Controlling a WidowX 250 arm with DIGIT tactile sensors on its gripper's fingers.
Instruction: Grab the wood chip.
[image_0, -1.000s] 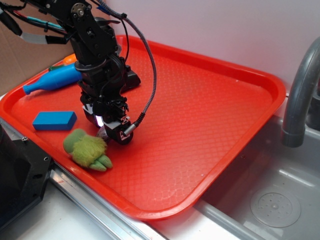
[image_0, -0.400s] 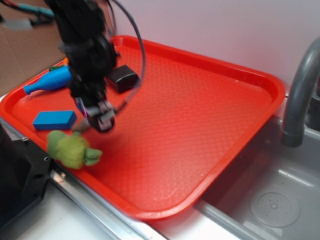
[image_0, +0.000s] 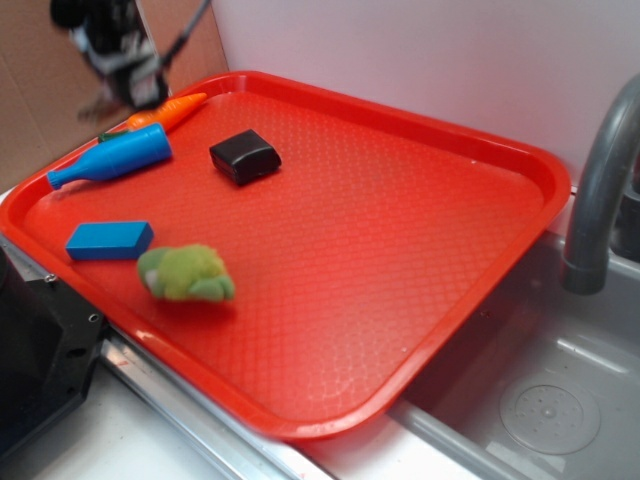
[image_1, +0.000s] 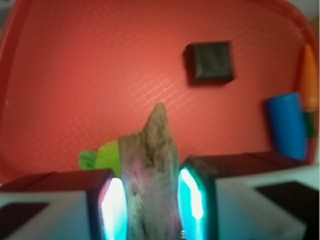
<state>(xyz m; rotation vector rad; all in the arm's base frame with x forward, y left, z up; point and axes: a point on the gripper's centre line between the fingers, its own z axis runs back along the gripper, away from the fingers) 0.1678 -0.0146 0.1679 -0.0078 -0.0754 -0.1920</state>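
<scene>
The wood chip (image_1: 150, 150), a rough grey-brown sliver, stands upright between my two lit fingers in the wrist view, its tip pointing away from me. My gripper (image_1: 151, 199) is shut on it. In the exterior view the gripper (image_0: 115, 62) is a blur high above the tray's far left corner, and the chip cannot be made out there. The red tray (image_0: 400, 220) lies well below.
On the tray lie a green plush toy (image_0: 185, 273), a blue block (image_0: 109, 240), a blue bottle (image_0: 115, 157), a carrot (image_0: 165, 112) and a glossy dark block (image_0: 244, 156). A grey faucet (image_0: 600, 190) and sink (image_0: 550, 400) stand at the right.
My gripper has lifted off the tray beside the plush toy and swung up to the far left, carrying the wood chip. The plush toy was knocked about and now lies near the blue block.
</scene>
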